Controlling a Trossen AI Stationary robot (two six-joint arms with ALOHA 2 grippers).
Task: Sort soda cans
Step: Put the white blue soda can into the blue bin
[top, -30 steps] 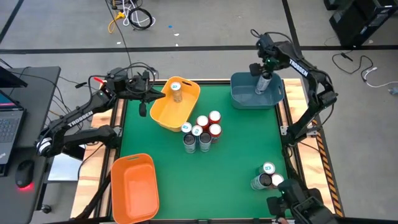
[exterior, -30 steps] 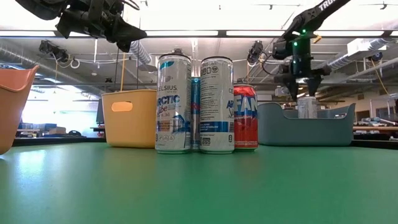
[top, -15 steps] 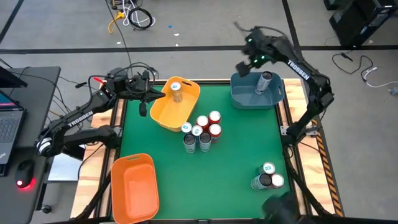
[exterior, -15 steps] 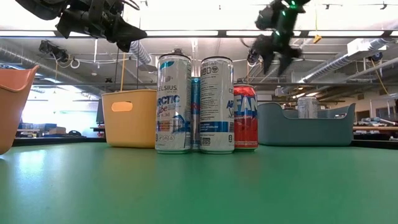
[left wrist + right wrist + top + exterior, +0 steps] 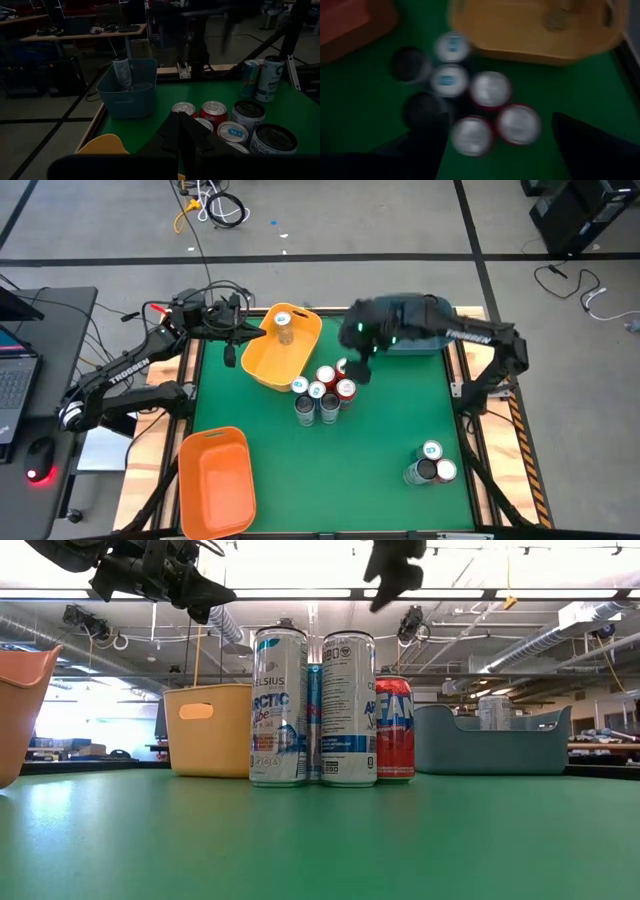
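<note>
Green table (image 5: pixel 380 440) lies bare between can cluster (image 5: pixel 322 388) and orange bin (image 5: pixel 215 480).

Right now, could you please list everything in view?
Cluster cans: seven; three red, two teal-topped, two dark; table middle.
Corner cans: three; mixed tops; lower right in high view.
Can in yellow bin: one; silver top.
Can in blue bin: one; silver.
Yellow bin: one; yellow; upper left.
Blue bin: one; blue; upper right.
Orange bin: one; orange; lower left.
Table: one; green.
Left pincer: shut, beside yellow bin.
Right pincer: open, over cluster cans.
</note>
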